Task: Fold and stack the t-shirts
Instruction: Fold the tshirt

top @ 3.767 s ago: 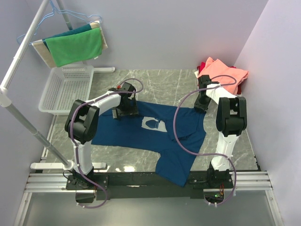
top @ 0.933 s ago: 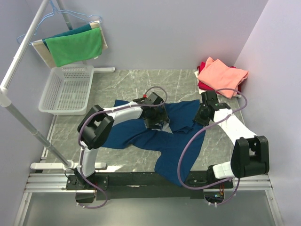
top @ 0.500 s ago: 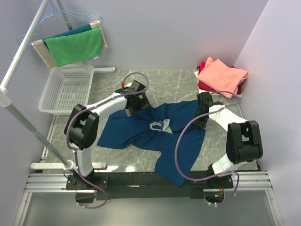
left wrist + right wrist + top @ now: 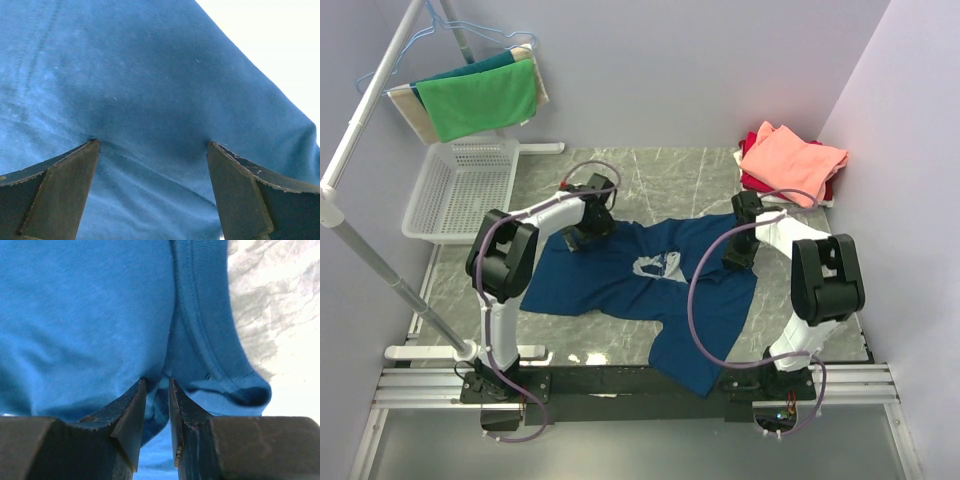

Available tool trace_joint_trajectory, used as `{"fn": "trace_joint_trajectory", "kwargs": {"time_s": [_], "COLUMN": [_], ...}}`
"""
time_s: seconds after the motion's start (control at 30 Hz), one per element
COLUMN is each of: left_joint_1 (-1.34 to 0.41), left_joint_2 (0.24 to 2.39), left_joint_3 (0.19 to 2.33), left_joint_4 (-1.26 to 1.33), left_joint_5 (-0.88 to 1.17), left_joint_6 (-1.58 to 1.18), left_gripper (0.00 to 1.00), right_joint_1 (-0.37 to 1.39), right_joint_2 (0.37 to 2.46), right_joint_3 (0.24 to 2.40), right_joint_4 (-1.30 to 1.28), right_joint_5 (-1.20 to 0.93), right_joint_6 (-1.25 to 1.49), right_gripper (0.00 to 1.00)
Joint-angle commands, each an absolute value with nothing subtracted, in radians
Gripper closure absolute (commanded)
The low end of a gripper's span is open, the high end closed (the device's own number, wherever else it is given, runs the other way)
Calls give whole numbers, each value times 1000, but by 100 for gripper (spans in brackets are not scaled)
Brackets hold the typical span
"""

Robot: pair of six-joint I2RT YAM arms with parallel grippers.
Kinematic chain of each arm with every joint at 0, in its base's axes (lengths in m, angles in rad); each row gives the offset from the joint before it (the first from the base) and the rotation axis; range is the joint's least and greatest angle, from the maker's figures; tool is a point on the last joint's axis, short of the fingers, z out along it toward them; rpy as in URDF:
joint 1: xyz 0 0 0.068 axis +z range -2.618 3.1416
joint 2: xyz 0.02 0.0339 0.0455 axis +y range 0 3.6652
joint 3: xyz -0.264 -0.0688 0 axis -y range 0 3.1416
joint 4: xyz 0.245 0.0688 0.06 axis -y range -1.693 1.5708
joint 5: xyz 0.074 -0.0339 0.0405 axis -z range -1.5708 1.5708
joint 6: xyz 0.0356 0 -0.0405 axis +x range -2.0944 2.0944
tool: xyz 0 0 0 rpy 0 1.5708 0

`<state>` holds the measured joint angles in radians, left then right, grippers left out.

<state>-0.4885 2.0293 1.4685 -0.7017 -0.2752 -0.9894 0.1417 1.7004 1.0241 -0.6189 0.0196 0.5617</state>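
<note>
The navy-blue t-shirt (image 4: 620, 280) lies rumpled on the marble table (image 4: 670, 180), its pale chest print (image 4: 660, 265) creased, one part hanging over the front edge. My left gripper (image 4: 584, 236) is at the shirt's back left corner; in the left wrist view it (image 4: 151, 145) is wide open, with its fingertips (image 4: 75, 165) against the blue cloth (image 4: 150, 90). My right gripper (image 4: 733, 256) is at the shirt's right edge; in the right wrist view it (image 4: 157, 382) is shut on a pinch of blue cloth (image 4: 100, 315) near a hem. A folded salmon-pink shirt (image 4: 792, 155) lies on a red one (image 4: 758, 182) at the back right.
A white mesh basket (image 4: 460, 185) stands at the back left, beside the table. A green cloth (image 4: 480, 100) hangs on a hanger from the white rack (image 4: 365, 250) along the left. Purple cables loop over both arms.
My left gripper has moved from the shirt's middle back out to its back left corner, and the shirt has opened out leftward. My right gripper shifted toward the front, still on the right edge.
</note>
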Motion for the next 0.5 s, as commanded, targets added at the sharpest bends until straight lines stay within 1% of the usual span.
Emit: {"fn": "trace_joint_trajectory", "kwargs": {"time_s": [0.0, 0.17, 0.47], "left_joint_1": [-400, -321, -307], "left_joint_2": [2080, 2075, 2143], "left_joint_3": [1459, 1448, 1551], "left_joint_4": [-795, -775, -729], "left_joint_5": [-371, -374, -293], "left_joint_6": [-993, -959, -867], "left_gripper": [4, 4, 4], "right_joint_1": [150, 150, 150], "right_joint_2": [1778, 1839, 1963], "right_joint_3": [1095, 1155, 1322], "right_joint_4": [-693, -732, -778], "right_joint_5": [100, 153, 184], "right_joint_6": [532, 515, 499], "right_gripper": [68, 68, 67]}}
